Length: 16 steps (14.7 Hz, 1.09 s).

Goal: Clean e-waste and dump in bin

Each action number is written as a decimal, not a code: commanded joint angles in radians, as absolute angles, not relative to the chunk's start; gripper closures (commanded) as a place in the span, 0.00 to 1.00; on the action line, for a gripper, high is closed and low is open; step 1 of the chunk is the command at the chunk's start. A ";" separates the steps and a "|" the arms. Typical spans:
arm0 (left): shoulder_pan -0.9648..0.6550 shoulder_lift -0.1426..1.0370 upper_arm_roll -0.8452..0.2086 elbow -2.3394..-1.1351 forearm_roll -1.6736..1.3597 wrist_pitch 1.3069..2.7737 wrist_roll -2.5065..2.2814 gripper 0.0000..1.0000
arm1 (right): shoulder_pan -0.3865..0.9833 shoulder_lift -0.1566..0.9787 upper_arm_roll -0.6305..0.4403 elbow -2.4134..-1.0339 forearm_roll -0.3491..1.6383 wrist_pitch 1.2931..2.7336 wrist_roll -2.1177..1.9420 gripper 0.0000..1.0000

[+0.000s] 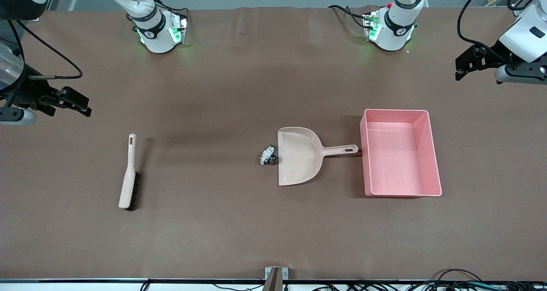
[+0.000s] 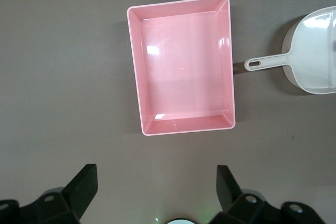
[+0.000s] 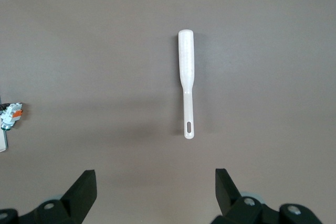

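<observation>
The e-waste point(image 1: 268, 155) is a small white-grey part with orange bits point(image 3: 11, 114) and a dark piece touching it. It lies on the brown table at the wide mouth of a beige dustpan point(image 1: 299, 156). The pink bin point(image 1: 399, 152) stands empty just past the dustpan's handle, toward the left arm's end point(image 2: 184, 72). My left gripper point(image 1: 459, 69) hangs open and empty point(image 2: 156, 182) in the air over the table at the left arm's end. My right gripper point(image 1: 83, 104) hangs open and empty point(image 3: 156, 184) over the right arm's end.
A beige brush point(image 1: 128, 173) with dark bristles lies flat toward the right arm's end, apart from everything else point(image 3: 187, 82). The dustpan's handle point(image 2: 262, 64) points at the bin. Cables run along the table's edge nearest the front camera.
</observation>
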<state>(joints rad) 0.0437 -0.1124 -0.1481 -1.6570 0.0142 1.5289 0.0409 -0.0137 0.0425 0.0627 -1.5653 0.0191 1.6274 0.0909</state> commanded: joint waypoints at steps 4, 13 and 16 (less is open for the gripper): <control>0.046 -0.103 -0.147 -1.643 0.000 1.532 0.038 0.00 | -0.025 0.023 0.069 -1.583 0.018 1.631 0.101 0.00; 0.044 -0.092 -0.149 -1.644 0.000 1.532 0.038 0.00 | -0.023 0.009 0.069 -1.667 0.025 1.664 0.103 0.00; 0.029 -0.074 -0.164 -1.647 0.002 1.549 0.060 0.00 | -0.043 -0.005 0.069 -1.742 0.028 1.706 0.101 0.00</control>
<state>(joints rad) 0.0413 -0.0954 -0.1518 -1.6572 0.0136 1.5334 0.0485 -0.0156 0.0408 0.0621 -1.6556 0.0195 1.6671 0.0916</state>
